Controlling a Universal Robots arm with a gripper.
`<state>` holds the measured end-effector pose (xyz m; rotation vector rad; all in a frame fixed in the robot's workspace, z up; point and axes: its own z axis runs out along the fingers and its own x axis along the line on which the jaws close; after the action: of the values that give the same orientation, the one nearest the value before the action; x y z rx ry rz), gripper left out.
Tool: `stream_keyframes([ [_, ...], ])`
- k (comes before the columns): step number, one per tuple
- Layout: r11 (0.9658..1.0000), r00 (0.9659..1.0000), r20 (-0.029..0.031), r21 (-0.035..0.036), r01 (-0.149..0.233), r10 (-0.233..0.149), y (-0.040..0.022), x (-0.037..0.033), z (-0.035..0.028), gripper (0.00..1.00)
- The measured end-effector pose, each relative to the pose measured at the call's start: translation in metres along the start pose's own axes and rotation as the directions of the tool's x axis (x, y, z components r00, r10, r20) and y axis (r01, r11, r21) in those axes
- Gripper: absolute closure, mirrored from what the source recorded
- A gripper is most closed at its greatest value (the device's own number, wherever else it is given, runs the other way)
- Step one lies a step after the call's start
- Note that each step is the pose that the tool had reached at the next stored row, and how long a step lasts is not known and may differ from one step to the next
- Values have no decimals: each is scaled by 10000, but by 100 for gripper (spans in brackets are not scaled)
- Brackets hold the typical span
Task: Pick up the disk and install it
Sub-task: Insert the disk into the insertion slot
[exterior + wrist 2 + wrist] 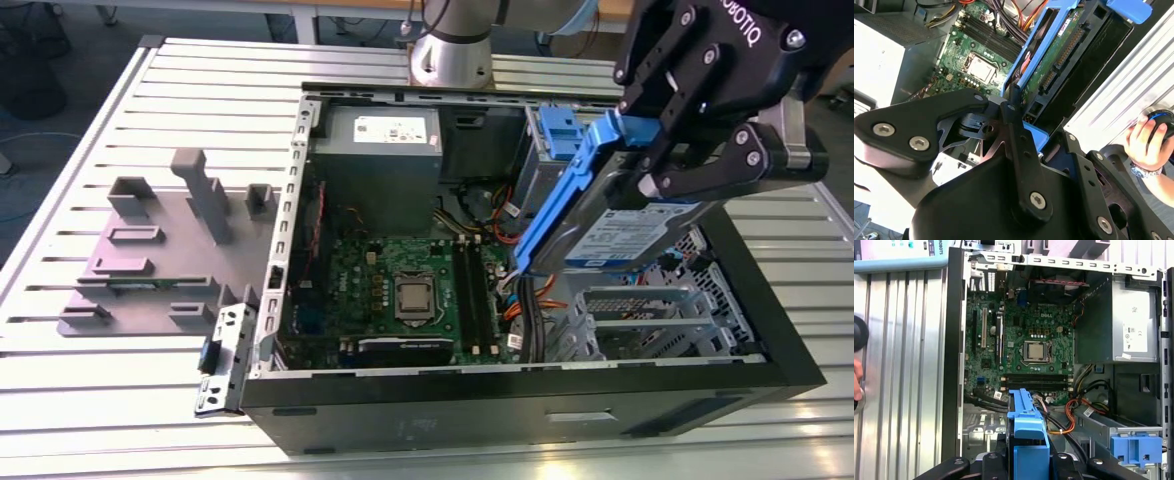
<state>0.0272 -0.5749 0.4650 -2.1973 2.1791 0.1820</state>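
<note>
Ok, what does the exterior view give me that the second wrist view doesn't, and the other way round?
Exterior view alone: the grey plastic stand on the slatted table, and the disk's label side. Second wrist view alone: the disk's green circuit-board underside and a person's hand beside the case. Both: the gripper shut on the disk, tilted above the open computer case, and the motherboard.

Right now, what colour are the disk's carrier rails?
Blue; the disk rails show best in the exterior view.

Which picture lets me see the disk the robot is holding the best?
The exterior view: the disk hangs tilted over the open computer case, label and blue rails visible, gripped by the hand. The second wrist view shows its green circuit-board underside. The first wrist view shows its blue carrier end.
</note>
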Motion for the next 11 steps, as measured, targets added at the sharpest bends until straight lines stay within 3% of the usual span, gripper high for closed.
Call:
stream_keyframes([
  [11,10000,10000,1,0,0,0,-68,1,4,63],
])
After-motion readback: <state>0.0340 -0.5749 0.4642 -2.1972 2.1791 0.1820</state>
